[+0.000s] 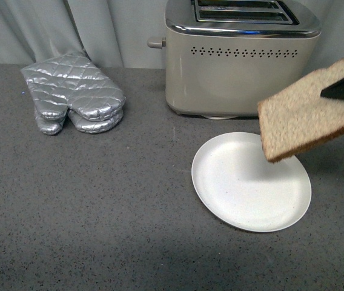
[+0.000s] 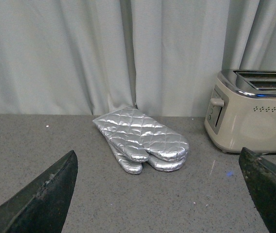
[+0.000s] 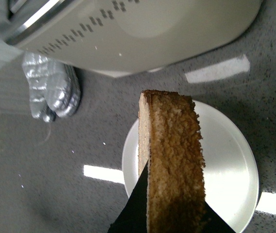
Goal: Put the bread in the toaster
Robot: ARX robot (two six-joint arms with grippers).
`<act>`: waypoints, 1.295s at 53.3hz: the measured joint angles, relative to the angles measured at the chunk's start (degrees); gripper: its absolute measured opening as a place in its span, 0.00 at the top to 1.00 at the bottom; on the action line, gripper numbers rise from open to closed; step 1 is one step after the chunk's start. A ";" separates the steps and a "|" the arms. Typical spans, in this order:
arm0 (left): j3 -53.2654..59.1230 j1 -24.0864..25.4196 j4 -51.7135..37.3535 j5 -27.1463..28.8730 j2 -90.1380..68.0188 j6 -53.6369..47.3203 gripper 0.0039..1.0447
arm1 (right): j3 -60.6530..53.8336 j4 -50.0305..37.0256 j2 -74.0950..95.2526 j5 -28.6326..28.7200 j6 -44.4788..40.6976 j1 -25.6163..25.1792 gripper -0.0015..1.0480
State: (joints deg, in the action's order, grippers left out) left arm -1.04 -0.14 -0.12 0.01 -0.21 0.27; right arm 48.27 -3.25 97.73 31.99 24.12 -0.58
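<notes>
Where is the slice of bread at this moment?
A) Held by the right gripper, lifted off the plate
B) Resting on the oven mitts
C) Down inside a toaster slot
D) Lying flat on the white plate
A: the bread is clamped in the right gripper and hangs tilted in the air over the plate, in front of the toaster.

A dark grey speckled countertop [image 1: 99, 230] was backed by a pale grey curtain [image 1: 105, 30], hung in vertical folds down to the surface. Bright strips of light [image 3: 216, 69] were reflected on the counter in the right wrist view.
</notes>
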 joint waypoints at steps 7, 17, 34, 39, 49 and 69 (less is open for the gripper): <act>0.00 0.00 0.00 0.00 0.00 0.00 0.06 | 0.39 0.57 -7.19 -5.33 11.37 2.89 0.98; 0.00 0.00 0.00 0.00 0.00 0.00 0.06 | 8.22 9.60 -14.32 -23.67 28.55 8.87 0.98; 0.00 0.00 0.00 0.00 0.00 0.00 0.06 | 18.99 17.66 -9.09 -44.74 45.59 17.20 0.98; 0.00 0.00 0.00 0.00 0.00 0.00 0.06 | 22.32 19.45 -6.27 -47.93 49.07 18.84 0.98; 0.00 0.00 0.00 0.00 0.00 0.00 0.06 | 31.34 22.21 0.66 -53.42 55.08 22.12 0.98; 0.00 0.00 0.00 0.00 0.00 0.00 0.06 | 41.11 28.70 10.75 -57.46 65.72 25.11 0.98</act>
State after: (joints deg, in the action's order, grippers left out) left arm -1.04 -0.14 -0.12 0.01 -0.21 0.27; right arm 89.38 25.45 108.49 -25.47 89.84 24.53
